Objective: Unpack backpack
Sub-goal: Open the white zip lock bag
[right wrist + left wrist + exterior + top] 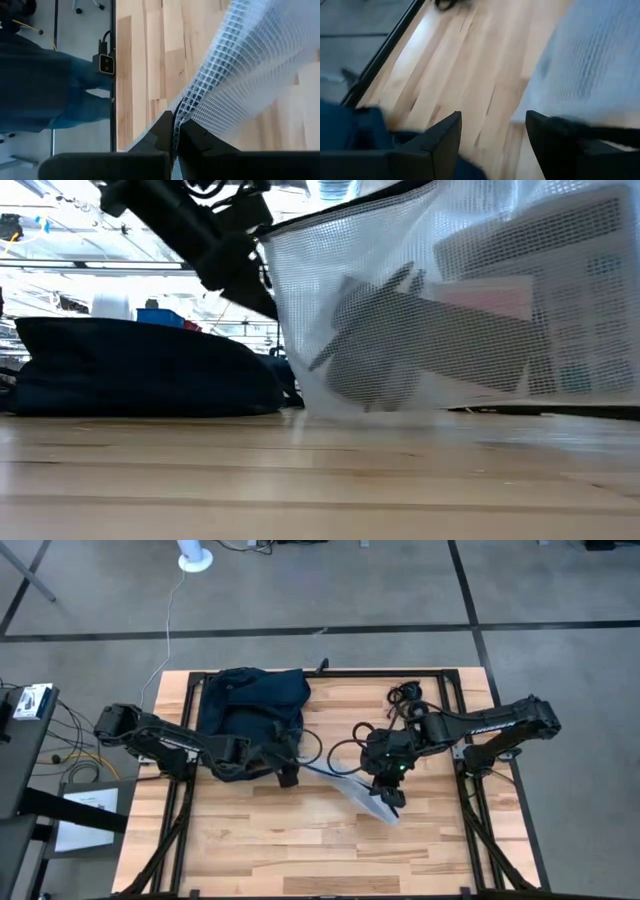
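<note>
With my right gripper (175, 132) clamped on the edge of the clear mesh plastic pouch (365, 795), I'm mid-unpack, setting it down mid-table. Left gripper (492, 145) hangs parted beside the dark navy fabric backpack (250, 705) at the far-left edge. Next I'd release, then reach back in.

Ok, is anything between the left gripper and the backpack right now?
Nothing visible. The left gripper sits open at the backpack's near edge, bare wood ahead of its fingers. The mesh pouch, pinched by the right gripper, lies off to the side.
</note>
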